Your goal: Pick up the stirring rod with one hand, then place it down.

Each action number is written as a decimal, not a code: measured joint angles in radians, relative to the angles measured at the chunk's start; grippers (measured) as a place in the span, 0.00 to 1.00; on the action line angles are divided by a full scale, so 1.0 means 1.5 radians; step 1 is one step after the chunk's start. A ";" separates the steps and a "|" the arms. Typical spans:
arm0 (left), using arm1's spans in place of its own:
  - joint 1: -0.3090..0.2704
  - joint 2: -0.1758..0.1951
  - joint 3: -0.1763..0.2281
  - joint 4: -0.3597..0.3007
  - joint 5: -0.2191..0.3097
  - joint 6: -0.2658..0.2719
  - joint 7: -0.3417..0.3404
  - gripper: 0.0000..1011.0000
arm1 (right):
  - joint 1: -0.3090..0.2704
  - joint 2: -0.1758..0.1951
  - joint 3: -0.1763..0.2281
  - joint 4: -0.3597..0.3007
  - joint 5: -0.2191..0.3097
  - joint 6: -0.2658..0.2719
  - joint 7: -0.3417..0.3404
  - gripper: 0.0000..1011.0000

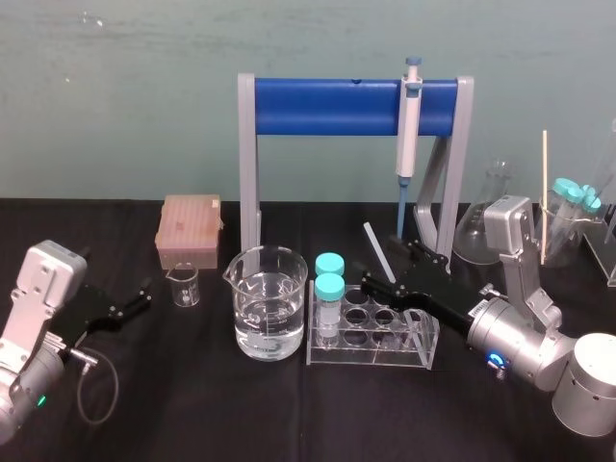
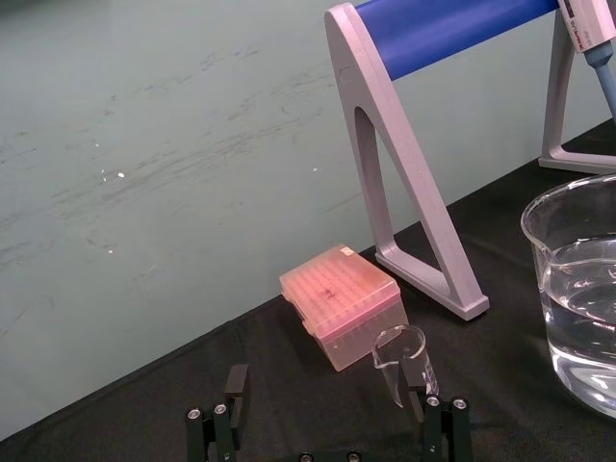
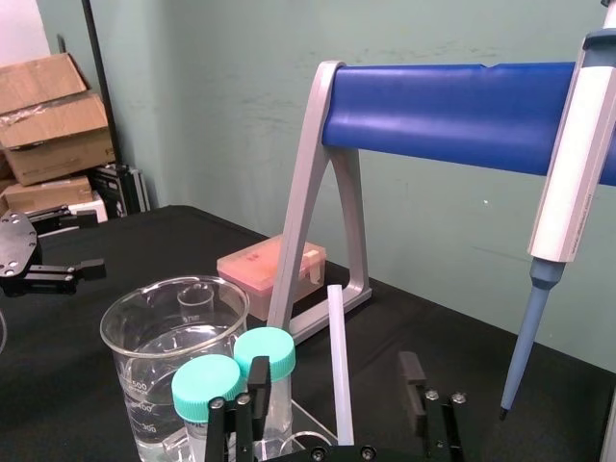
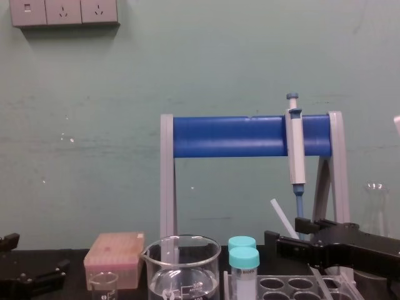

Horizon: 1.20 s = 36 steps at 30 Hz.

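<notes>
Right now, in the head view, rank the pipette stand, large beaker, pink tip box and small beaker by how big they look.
1. pipette stand
2. large beaker, though it sits nearer the camera than the box, which flatters it
3. pink tip box
4. small beaker, clearly the smallest

Translucent, frosted-looking glass stirring rod (image 1: 376, 247). Clear, glossy glass beaker (image 1: 252, 289). Shiny transparent plastic tube rack (image 1: 366, 354). Matt black cloth table cover (image 1: 192, 404). Smooth grey plastic stand (image 1: 248, 164) with a glossy blue bar (image 1: 327, 106).

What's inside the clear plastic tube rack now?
Two teal-capped tubes stand at the left end of the clear plastic tube rack; the black right claw hides some rear holes.
</notes>
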 joint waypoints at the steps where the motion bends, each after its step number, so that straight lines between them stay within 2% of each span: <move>1: 0.000 0.000 0.000 0.000 0.000 0.000 0.000 0.99 | 0.000 0.000 0.000 0.000 0.000 0.000 0.000 0.80; 4: 0.000 0.000 0.000 0.000 0.000 0.000 0.000 0.99 | 0.000 0.000 0.000 0.000 0.000 0.000 0.000 0.75; 5: 0.000 0.000 0.000 0.000 0.000 0.000 0.000 0.99 | 0.000 0.000 0.000 0.000 0.000 0.000 0.000 0.70; 7: 0.000 0.000 0.000 0.000 0.000 0.000 0.000 0.99 | 0.000 0.000 0.000 0.000 0.000 0.000 0.000 0.66; 8: 0.000 0.000 0.000 0.000 0.000 0.000 0.000 0.99 | 0.000 0.000 0.000 0.000 0.000 0.000 0.000 0.60; 10: 0.000 0.000 0.000 0.000 0.000 0.000 0.000 0.99 | 0.000 0.000 0.000 0.000 0.000 0.000 0.000 0.54; 11: 0.000 0.000 0.000 0.000 0.000 0.000 0.000 0.99 | 0.000 0.000 0.000 0.000 0.000 0.000 0.000 0.54; 21: 0.000 0.000 0.000 0.000 0.000 0.000 0.000 0.99 | 0.000 0.000 0.000 0.000 0.000 -0.001 0.000 0.19; 23: 0.000 0.000 0.000 0.000 0.000 0.000 0.000 0.99 | 0.000 0.000 0.000 0.000 0.000 -0.001 0.000 0.16; 25: 0.000 0.000 0.000 0.000 0.000 0.000 0.000 0.99 | 0.000 0.000 0.000 0.000 0.000 -0.001 0.000 0.09; 36: 0.000 0.000 0.000 0.000 0.000 0.000 0.000 0.99 | 0.000 0.000 0.000 0.000 0.000 -0.001 0.000 0.07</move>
